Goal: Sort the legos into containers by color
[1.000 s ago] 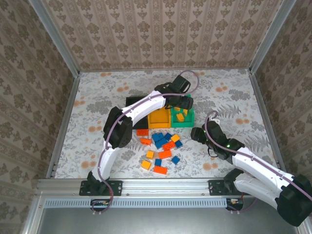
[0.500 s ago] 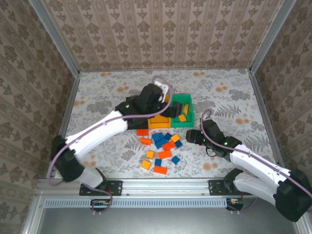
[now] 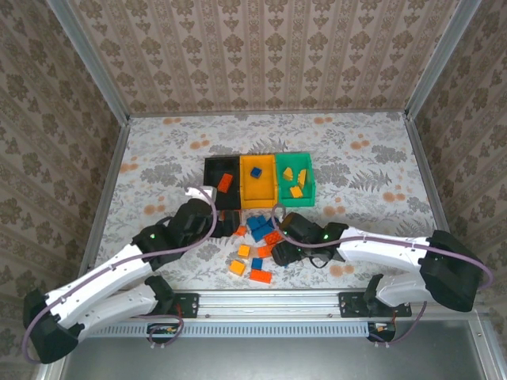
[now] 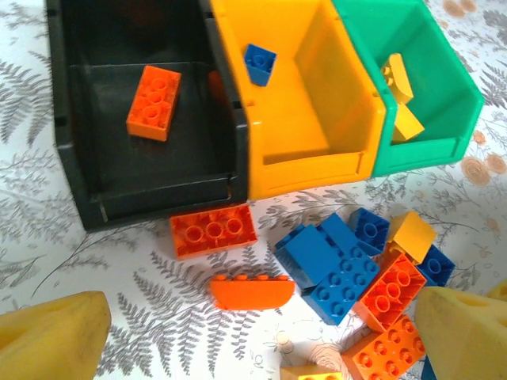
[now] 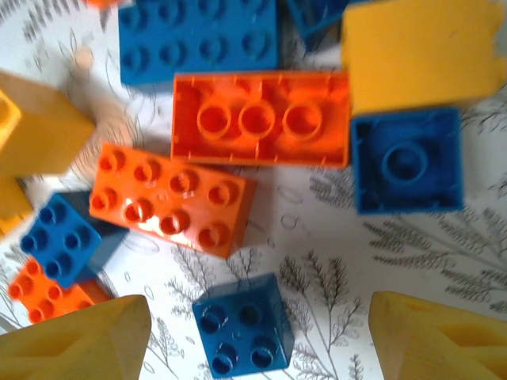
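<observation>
The containers stand in a row: black bin [image 3: 212,176], orange-yellow bin [image 3: 257,188] and green bin [image 3: 307,184]. A red-orange brick [image 4: 154,101] lies in the black one, a blue brick [image 4: 259,63] in the orange-yellow one, yellow bricks [image 4: 400,87] in the green one. Loose legos [image 3: 263,237] lie in front of them. My left gripper [image 3: 228,228] [image 4: 261,348] is open at the pile's left edge, near a curved red-orange brick [image 4: 252,290]. My right gripper [image 3: 281,252] [image 5: 257,340] is open low over the pile, a small blue brick [image 5: 242,332] between its fingers, untouched.
Metal rails and patterned walls [image 3: 103,190] enclose the flowered table. Free table lies to the left [image 3: 150,182] and right [image 3: 372,182] of the bins. Red-orange, blue and yellow bricks [image 5: 170,198] crowd close around the right gripper.
My left arm pulled back from over the green bin to the pile's left side, and its jaws opened wide. My right arm swung left onto the pile over the small blue brick.
</observation>
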